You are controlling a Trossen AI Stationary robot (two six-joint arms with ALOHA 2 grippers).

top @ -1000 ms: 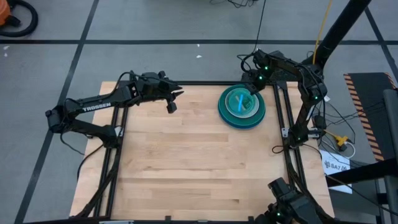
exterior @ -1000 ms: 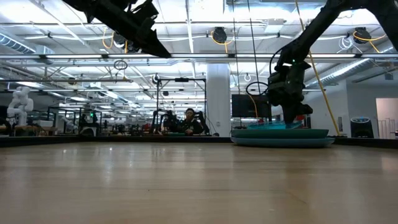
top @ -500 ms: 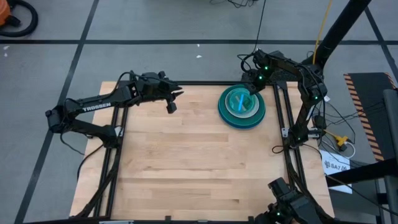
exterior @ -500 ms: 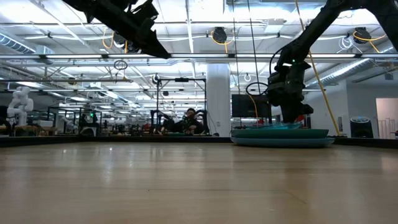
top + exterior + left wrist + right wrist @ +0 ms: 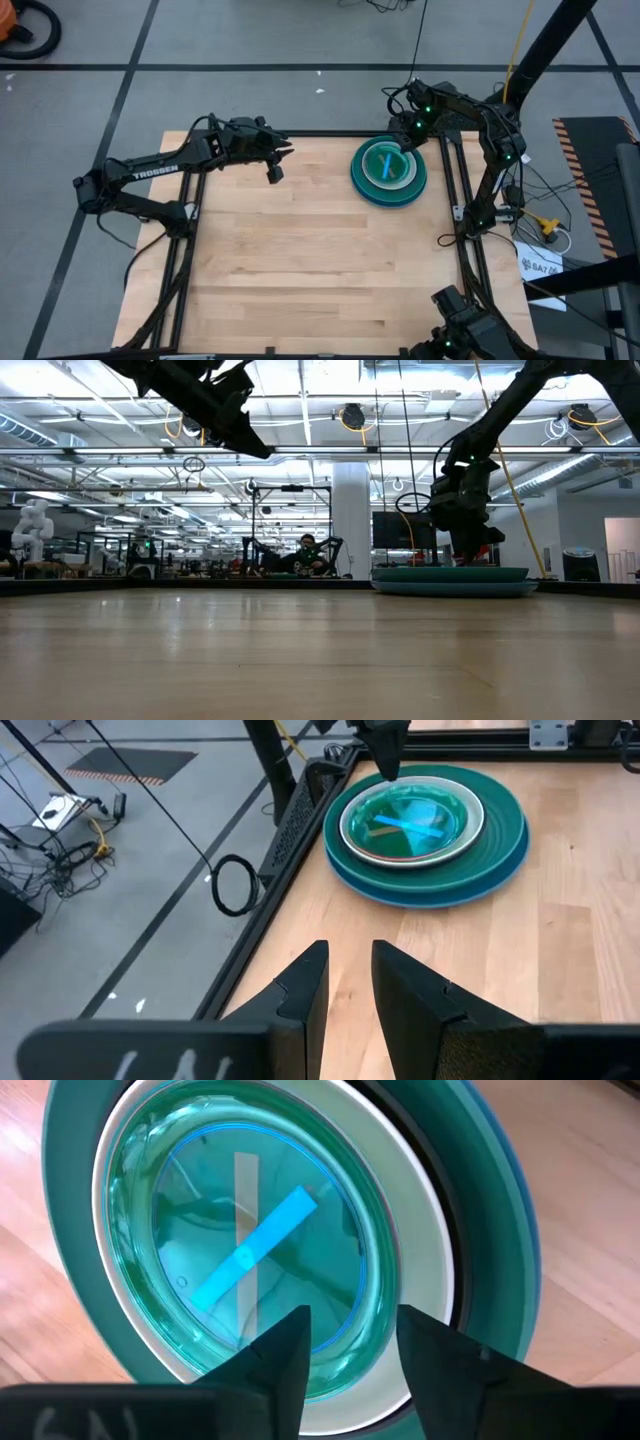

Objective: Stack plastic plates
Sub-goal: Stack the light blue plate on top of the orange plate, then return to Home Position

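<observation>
The plastic plates (image 5: 389, 170) are in one round stack at the far right of the wooden table (image 5: 300, 260). A large blue plate (image 5: 420, 898) is at the bottom, a dark teal plate (image 5: 505, 825) on it, then a white plate (image 5: 425, 1220), and glossy translucent cyan plates (image 5: 250, 1255) on top. The right gripper (image 5: 350, 1345) hangs just above the stack, its fingers a little apart and holding nothing. The left gripper (image 5: 350, 985) is raised over the far left of the smooth, pale planks, slightly open and empty. Behind is a workshop hall with a seated person (image 5: 308, 555).
</observation>
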